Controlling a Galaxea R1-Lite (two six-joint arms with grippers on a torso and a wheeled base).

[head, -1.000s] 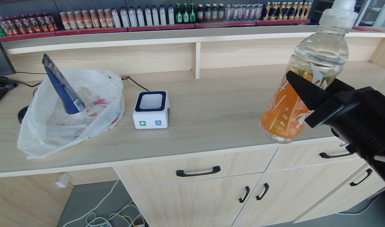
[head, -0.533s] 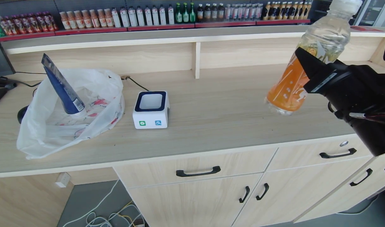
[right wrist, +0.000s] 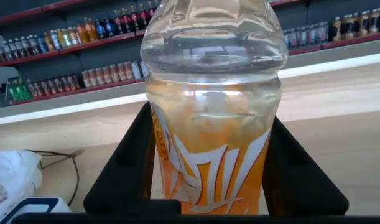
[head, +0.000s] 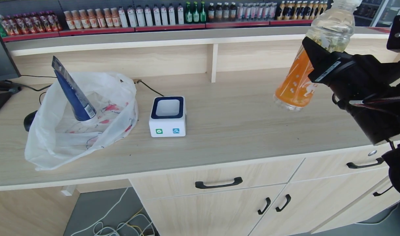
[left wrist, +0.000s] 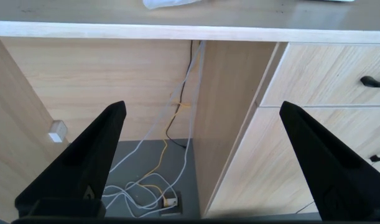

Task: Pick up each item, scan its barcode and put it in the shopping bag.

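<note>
1. Wooden counter (head: 236,131) spans mid-frame; my right gripper (head: 314,49) clamps the tilted bottle (head: 298,82), upper right.
2. Slick plastic may slip en route to the centre scanner (head: 168,114); barcode possibly faces away, I can't see it.
3. Left gripper (left wrist: 202,109) gapes wide.

The light is bright and soft all over the counter (head: 239,131). The white top of the scanner (head: 168,116) shines pale. Far to the right of the scanner, light goes through the clear top of the bottle (head: 295,82) and makes it glow, with small white glints on the plastic. The bag (head: 49,147), left of the scanner, lays a thin soft shadow along its near edge. Below the scanner, under the counter, it is dimmer. Far from the scanner, the counter's long front edge looks a bit bent.
</note>
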